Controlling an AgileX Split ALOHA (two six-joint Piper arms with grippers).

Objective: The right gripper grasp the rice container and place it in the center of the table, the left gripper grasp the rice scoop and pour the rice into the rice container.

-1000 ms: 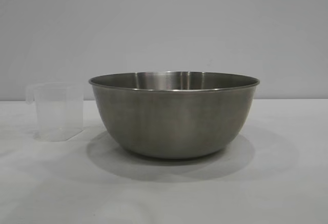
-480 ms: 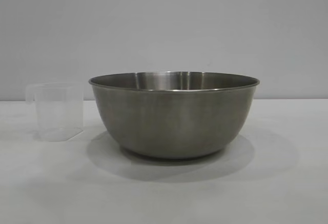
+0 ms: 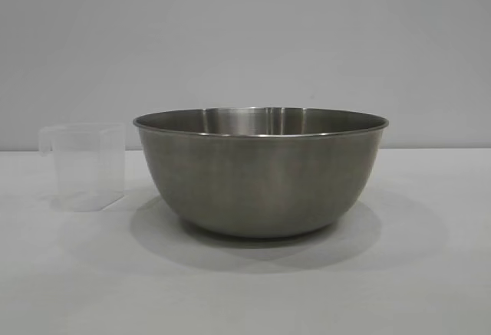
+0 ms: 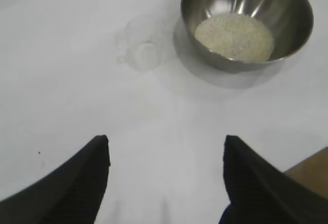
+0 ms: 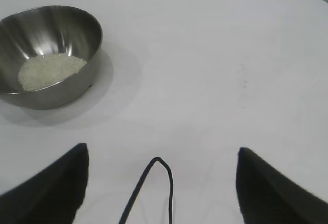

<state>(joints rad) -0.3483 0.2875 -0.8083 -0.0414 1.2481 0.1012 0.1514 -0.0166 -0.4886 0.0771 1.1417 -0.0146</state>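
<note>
Rice (image 4: 234, 37) hidden in ext view by rice container (image 3: 261, 172) wall, scoop (image 3: 84, 168) upright beside, left hand (image 4: 166, 155) & right hand (image 5: 161, 160) both apart, empty, tips visible in wrist views

Rice container (image 3: 261, 174): large round steel bowl, brushed grey sides, thin rolled rim, upright on the white surface (image 3: 414, 281), casting a soft shadow around its base. Rice (image 4: 234, 37): off-white grains in a low, loose mound on the bowl's floor, well below the rim. Rice scoop (image 3: 83, 166): small translucent plastic cup, upright just beside the bowl, not touching it; it looks empty, though its clear walls make this hard to tell.
</note>
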